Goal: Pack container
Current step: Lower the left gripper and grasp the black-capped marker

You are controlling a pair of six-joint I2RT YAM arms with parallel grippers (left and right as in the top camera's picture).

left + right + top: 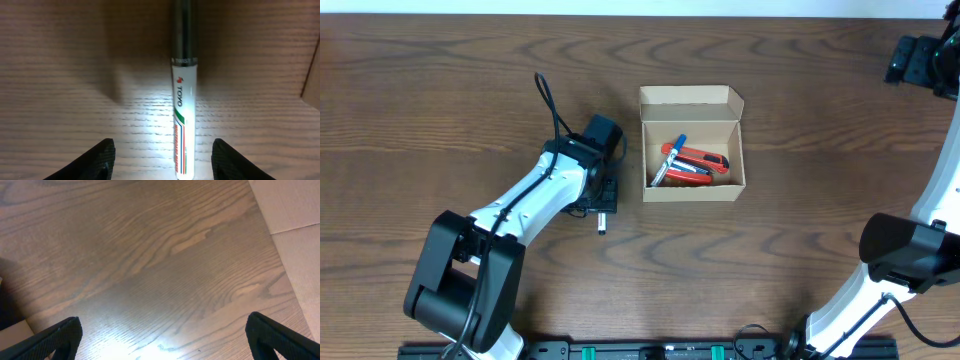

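Nearest, the left fingers point(102, 159) stand spread over the counter point(440, 110), one on each side of a white marker point(184, 115) with a dark cap, not touching it; the marker lies flat on the wood. Near it, to the right, the container point(692, 193) sits open, its lid flap point(690, 97) at the far side, with red box cutters and blue pens point(698, 158) inside. Farthest, at the right far corner, the right fingers point(60, 339) are spread wide above the wood

left claw point(162, 159) pointing down, jaws apart; right claw point(162, 336) wide open
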